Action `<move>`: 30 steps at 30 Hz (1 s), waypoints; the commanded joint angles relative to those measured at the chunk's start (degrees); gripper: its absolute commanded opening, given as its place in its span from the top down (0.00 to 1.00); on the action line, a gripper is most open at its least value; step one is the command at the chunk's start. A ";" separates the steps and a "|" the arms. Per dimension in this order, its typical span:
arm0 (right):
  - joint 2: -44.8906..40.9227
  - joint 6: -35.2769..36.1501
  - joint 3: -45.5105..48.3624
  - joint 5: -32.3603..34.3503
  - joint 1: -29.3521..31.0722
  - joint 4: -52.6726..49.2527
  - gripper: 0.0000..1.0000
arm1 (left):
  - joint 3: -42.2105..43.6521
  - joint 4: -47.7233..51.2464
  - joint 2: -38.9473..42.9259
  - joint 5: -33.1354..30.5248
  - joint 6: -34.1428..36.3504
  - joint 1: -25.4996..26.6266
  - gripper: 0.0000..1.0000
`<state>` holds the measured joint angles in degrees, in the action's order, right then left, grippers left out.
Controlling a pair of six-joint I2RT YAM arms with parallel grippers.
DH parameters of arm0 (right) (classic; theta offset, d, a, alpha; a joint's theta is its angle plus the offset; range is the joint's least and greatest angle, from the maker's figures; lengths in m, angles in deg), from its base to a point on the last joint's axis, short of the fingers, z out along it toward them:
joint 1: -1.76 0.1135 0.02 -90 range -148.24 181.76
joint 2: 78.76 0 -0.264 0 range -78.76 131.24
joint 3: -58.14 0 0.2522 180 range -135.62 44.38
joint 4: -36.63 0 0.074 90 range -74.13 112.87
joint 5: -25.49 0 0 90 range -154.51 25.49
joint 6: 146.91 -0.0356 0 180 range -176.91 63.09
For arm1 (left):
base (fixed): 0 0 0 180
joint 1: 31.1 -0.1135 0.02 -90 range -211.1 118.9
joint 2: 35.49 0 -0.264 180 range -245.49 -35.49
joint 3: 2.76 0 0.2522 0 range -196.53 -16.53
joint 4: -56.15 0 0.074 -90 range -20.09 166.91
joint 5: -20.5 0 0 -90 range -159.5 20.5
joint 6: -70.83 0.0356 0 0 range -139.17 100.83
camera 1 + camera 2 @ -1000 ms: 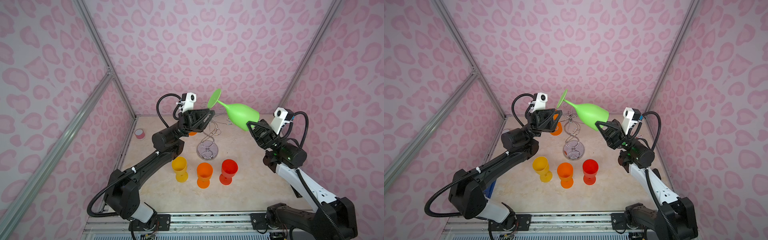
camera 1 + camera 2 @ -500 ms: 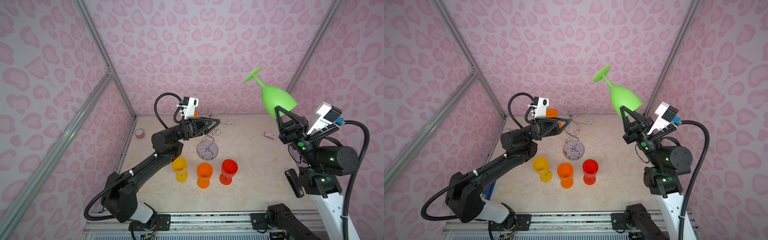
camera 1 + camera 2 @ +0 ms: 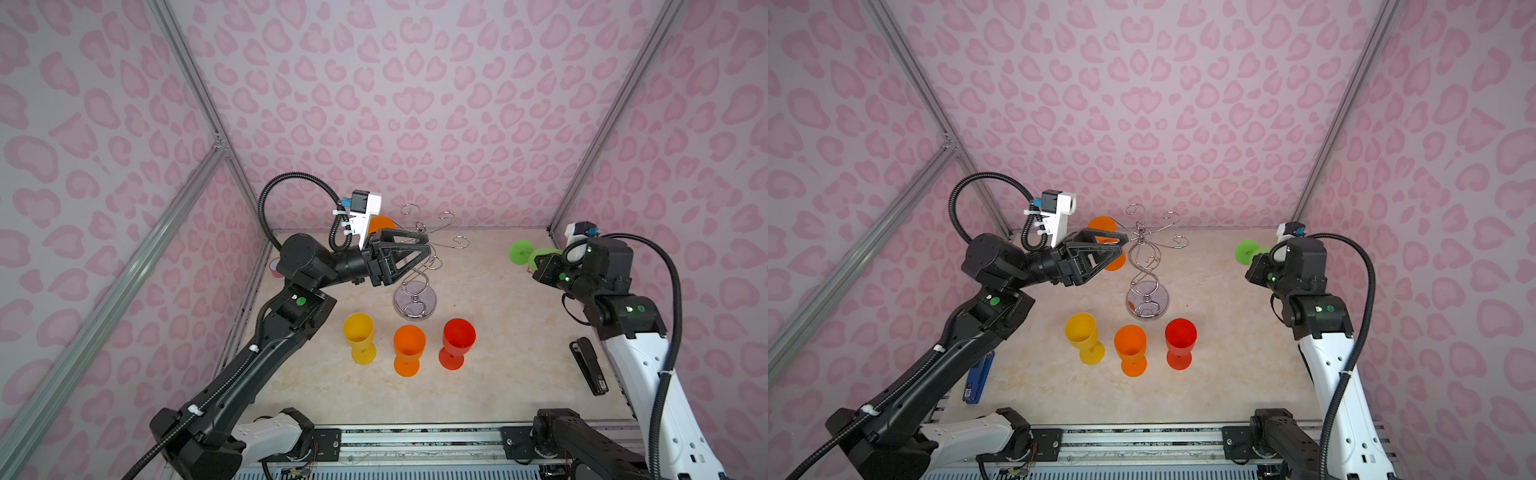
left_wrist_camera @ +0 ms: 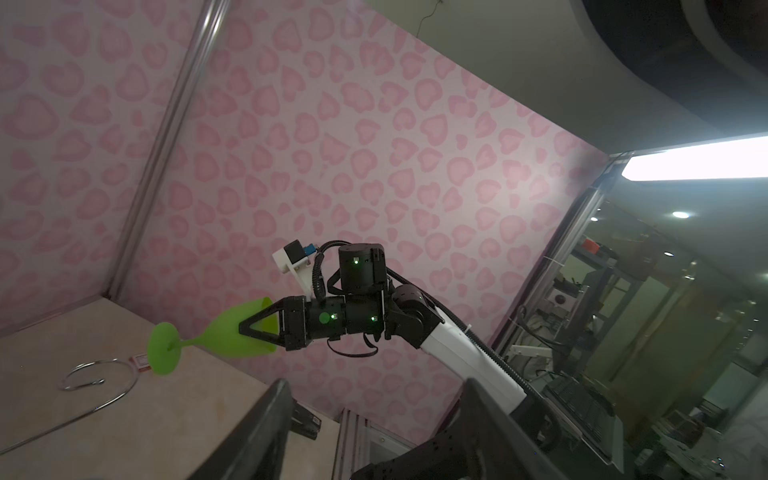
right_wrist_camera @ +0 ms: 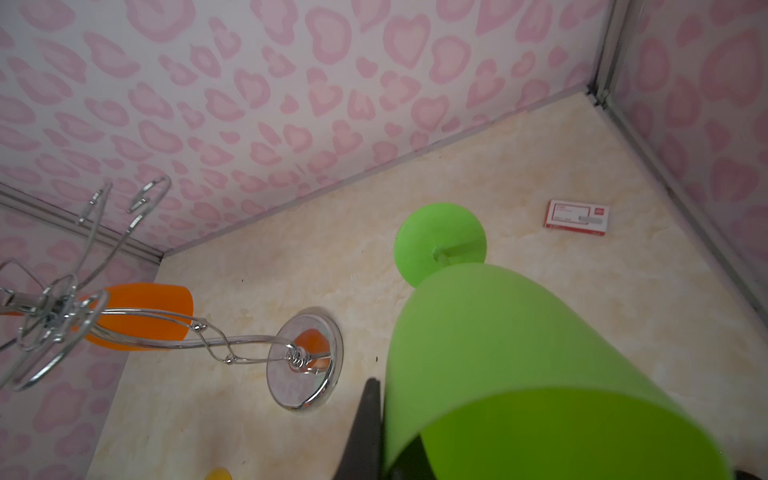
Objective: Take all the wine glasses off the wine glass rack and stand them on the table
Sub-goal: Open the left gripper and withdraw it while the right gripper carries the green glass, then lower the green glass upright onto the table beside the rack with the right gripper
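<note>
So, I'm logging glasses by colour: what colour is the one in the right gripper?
Bright green; the glass shows best in the right wrist view.

Green wine glass [image 4: 226, 334] is off the rack, tipped on its side near the table's far right corner, foot leading, bowl rim pinched in the right gripper [image 4: 249, 330]. The chrome wine glass rack [image 3: 415, 301] stands upright mid-table on its round base, twisted stem rising, an orange glass [image 3: 1100, 226] hanging bowl-down from a left hook.
</note>
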<state>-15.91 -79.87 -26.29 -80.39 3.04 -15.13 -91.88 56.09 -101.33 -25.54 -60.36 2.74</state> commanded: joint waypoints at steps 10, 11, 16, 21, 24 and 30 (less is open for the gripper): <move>19.61 4.94 -2.47 0.68 11.87 -3.69 1.00 | 0.46 25.95 8.83 -14.43 16.64 -1.06 0.33; 20.58 5.03 -2.79 0.72 12.42 -3.95 1.00 | 0.68 26.08 9.12 -14.35 16.58 -1.06 0.33; 25.21 6.24 -5.68 2.04 15.98 -7.33 1.00 | 2.37 26.42 11.08 -15.33 16.65 -1.19 0.33; 27.28 6.56 -6.20 2.41 18.23 -8.94 1.00 | 3.31 26.33 11.53 -15.31 16.83 -1.24 0.33; 28.65 7.03 -7.10 2.68 19.40 -10.32 1.00 | 3.63 26.22 11.53 -15.14 16.82 -1.32 0.33; 31.87 7.96 -11.06 1.77 19.98 -14.38 1.00 | 3.98 26.17 11.79 -14.96 16.91 -1.41 0.33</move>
<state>14.91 -72.76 -36.65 -78.49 22.78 -26.03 -88.12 83.26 -89.88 -40.64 -44.45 1.48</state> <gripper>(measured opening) 0.049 0.671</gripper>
